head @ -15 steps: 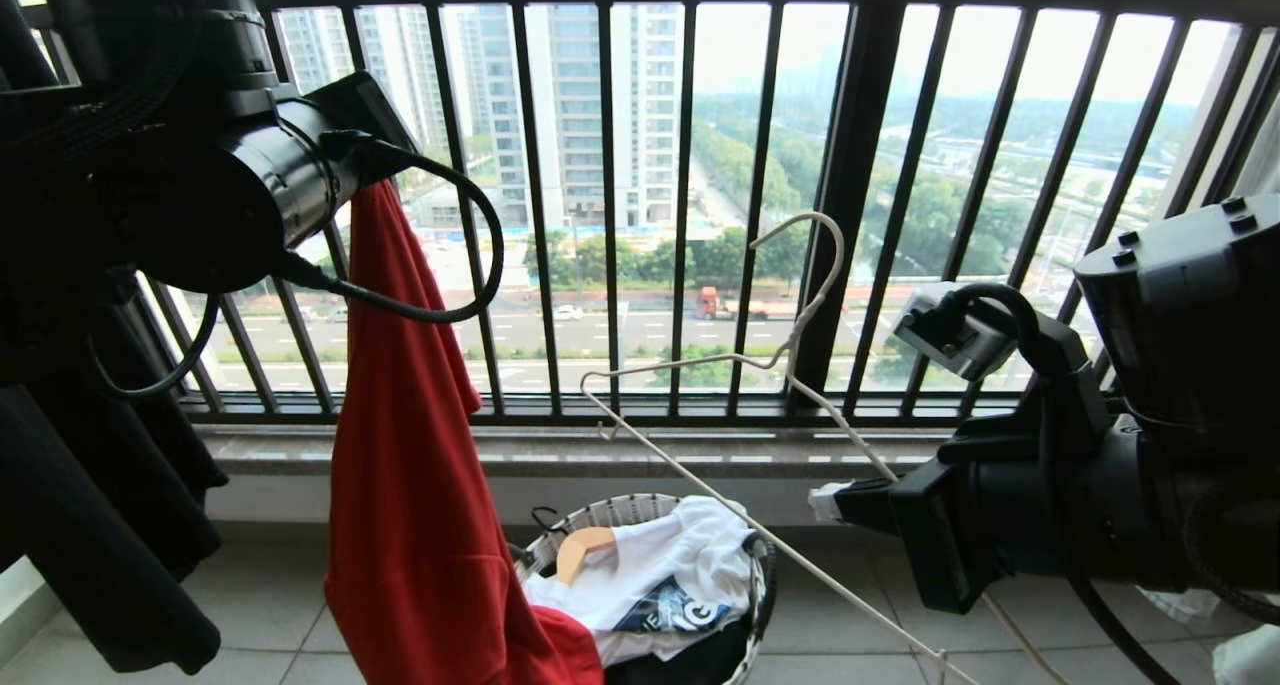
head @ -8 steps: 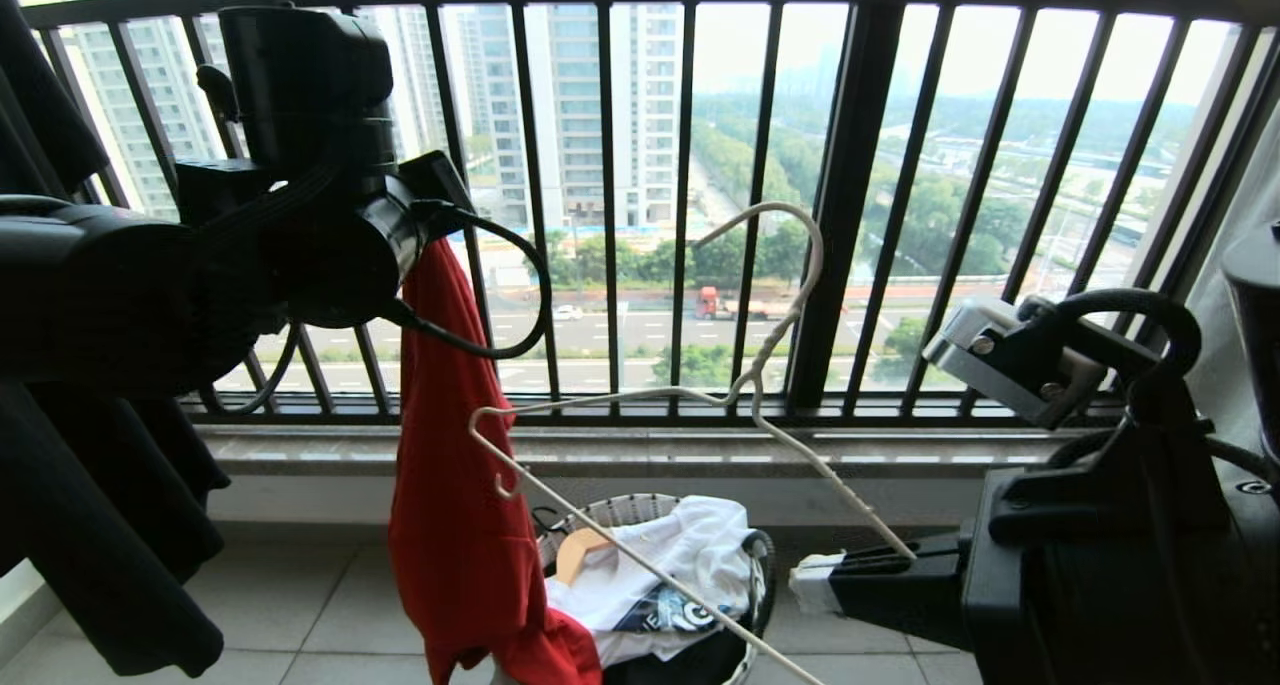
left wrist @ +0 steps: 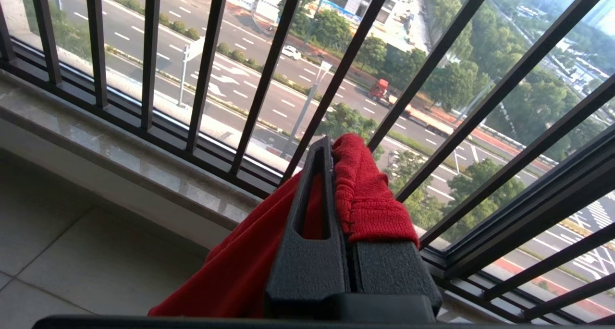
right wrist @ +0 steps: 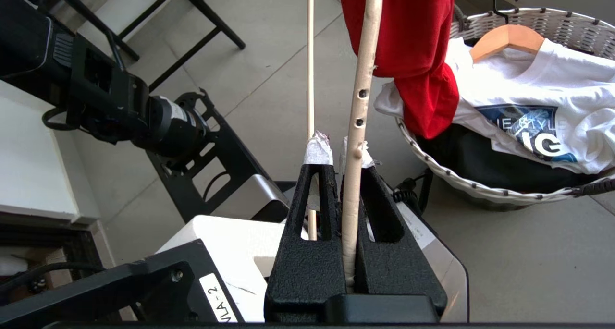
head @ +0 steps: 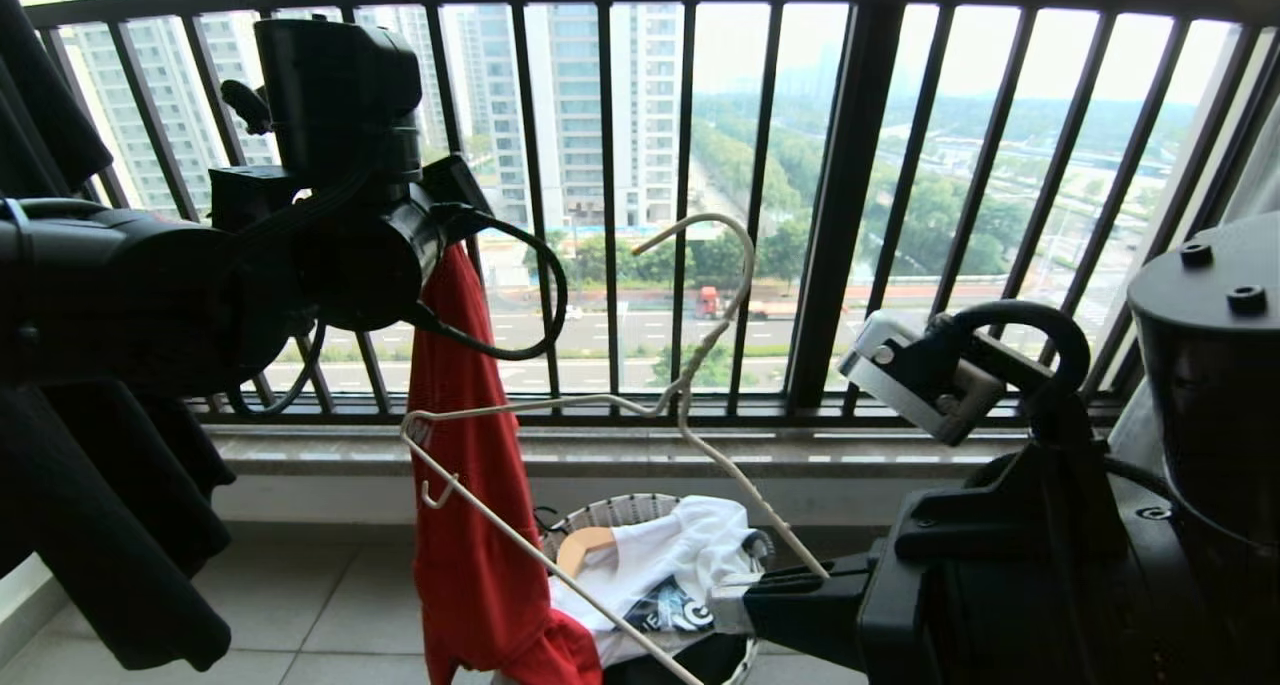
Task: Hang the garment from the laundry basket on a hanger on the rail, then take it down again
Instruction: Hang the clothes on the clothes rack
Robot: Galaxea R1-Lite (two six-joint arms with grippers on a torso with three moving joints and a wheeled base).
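The red garment [head: 470,485] hangs in a long bunch from my left gripper [head: 452,253], held high before the window bars. Its hem trails down to the laundry basket [head: 610,513] on the floor. At the wrist, the left gripper [left wrist: 331,146] is shut on a fold of the red garment [left wrist: 370,199]. My right gripper [head: 732,605], low at the right, is shut on one arm of the cream hanger [head: 690,385]. The hanger's far shoulder lies across the garment. From the right wrist, the gripper [right wrist: 331,149] pinches the hanger [right wrist: 358,103] beside the garment [right wrist: 408,41]. The rail is out of view.
Black window railing [head: 840,215] and a stone ledge [head: 640,455] close the far side. The basket [right wrist: 504,192] holds a white printed shirt [head: 690,555], a wooden hanger [head: 585,545] and dark cloth. A black garment [head: 90,525] hangs at the left.
My right gripper has swung the hanger leftward, so its shoulder now overlaps the red garment. My left arm has carried the garment to the right.
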